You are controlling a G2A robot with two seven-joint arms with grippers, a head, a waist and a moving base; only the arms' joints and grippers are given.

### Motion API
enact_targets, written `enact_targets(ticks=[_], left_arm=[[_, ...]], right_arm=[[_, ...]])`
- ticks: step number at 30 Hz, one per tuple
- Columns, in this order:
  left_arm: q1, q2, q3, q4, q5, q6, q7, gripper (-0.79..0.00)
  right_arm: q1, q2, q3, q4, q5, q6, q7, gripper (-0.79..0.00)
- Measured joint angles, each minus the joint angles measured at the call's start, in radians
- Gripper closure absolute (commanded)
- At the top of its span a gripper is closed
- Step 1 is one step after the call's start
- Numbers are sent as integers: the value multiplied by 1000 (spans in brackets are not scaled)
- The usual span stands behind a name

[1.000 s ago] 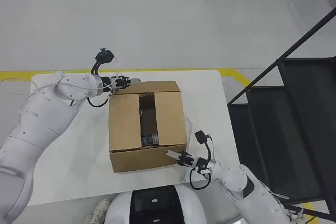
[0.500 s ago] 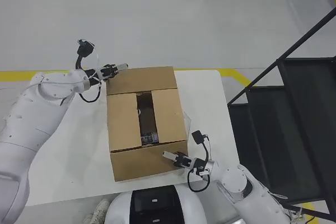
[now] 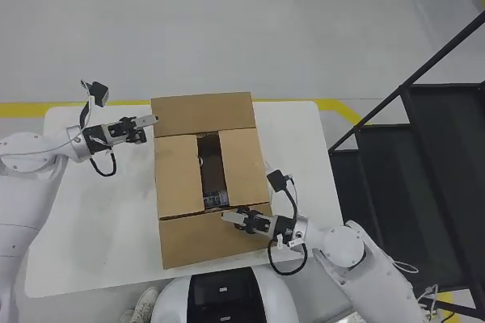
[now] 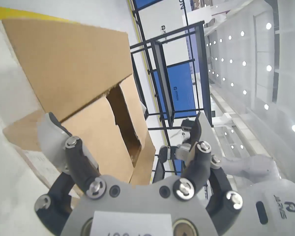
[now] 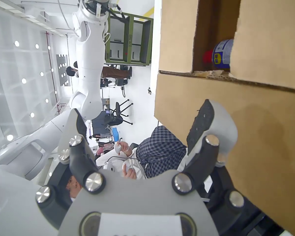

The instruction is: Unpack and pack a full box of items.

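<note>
A brown cardboard box (image 3: pixel 178 174) stands on the white table (image 3: pixel 89 234). Its two side flaps leave a narrow gap (image 3: pixel 214 174) with dark items inside. The far flap (image 3: pixel 202 113) and the near flap (image 3: pixel 202 242) are folded outward. My left gripper (image 3: pixel 149 121) is open at the far flap's left corner; its fingers are clear of the cardboard (image 4: pixel 64 62). My right gripper (image 3: pixel 230 216) is open over the near flap (image 5: pixel 236 124), with its fingers raised above it. A blue spray can with a red cap (image 5: pixel 221 53) shows inside the box.
A black metal shelf rack stands right of the table. A yellow floor line (image 3: pixel 16 109) runs behind the table. Bare tabletop lies left of the box and in a narrower strip (image 3: pixel 303 161) on its right.
My left arm swung out to the left, and the far flap folded outward and now lies flatter. My right gripper rose off the near flap and moved a little left.
</note>
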Motion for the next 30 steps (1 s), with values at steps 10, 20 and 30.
enact_targets(ticks=[10, 20, 30], left_arm=[[89, 27, -81, -56, -147, -28, -245, -785], [88, 27, -80, -56, -137, -27, -228, -785], [114, 28, -94, -79, -115, -30, -147, -785]], right_arm=[[322, -47, -200, 223, -18, 14, 70, -785], [321, -47, -198, 223, -6, 15, 70, -785], [350, -57, -218, 246, -8, 44, 27, -785]])
